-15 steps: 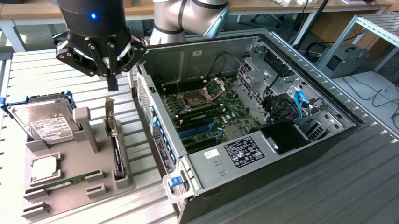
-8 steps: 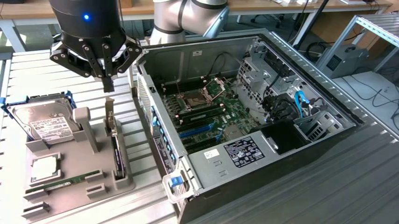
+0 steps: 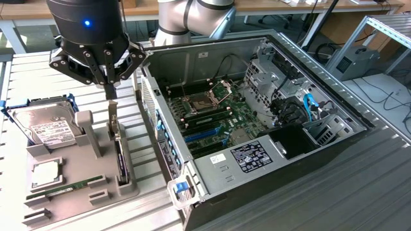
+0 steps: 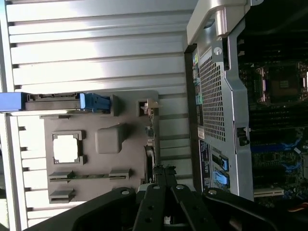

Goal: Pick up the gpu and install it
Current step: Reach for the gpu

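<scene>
The pincer (image 3: pixel 110 94) (image 4: pixel 163 172) is shut narrow, with nothing between its fingers. It hangs just above the bracket end of the gpu (image 3: pixel 119 149) (image 4: pixel 149 139). The card stands on edge in the gray holder (image 3: pixel 77 192) – in the slot nearest the open computer case (image 3: pixel 212 166). The same holder keeps a hard drive (image 3: pixel 48 127), a processor chip (image 3: pixel 46 174) and a green memory stick (image 3: pixel 67 187).

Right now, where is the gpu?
At the exterior view's left, the gpu stands on edge in the gray tray beside the open case, just below the gripper.
</scene>
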`<state>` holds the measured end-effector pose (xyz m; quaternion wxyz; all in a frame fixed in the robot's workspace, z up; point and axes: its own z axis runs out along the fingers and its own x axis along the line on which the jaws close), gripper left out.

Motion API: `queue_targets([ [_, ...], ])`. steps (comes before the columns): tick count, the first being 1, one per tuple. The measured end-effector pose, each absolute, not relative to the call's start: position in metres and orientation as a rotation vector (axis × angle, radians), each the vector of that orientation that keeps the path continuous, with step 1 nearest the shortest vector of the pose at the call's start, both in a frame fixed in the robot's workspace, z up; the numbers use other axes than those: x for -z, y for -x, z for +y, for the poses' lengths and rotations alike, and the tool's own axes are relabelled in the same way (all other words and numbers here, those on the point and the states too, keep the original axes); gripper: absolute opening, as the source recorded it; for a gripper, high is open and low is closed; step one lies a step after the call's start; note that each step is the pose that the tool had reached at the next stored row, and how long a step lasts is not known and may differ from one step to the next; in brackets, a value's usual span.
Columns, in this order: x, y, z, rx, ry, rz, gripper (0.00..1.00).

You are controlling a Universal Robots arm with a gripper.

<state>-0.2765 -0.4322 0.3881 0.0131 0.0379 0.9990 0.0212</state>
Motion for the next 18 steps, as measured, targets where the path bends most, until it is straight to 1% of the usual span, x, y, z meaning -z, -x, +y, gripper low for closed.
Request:
queue_targets([
  [18,-0.387,0.277,-0.444,-0.061,-0.118,3.112,0.11],
])
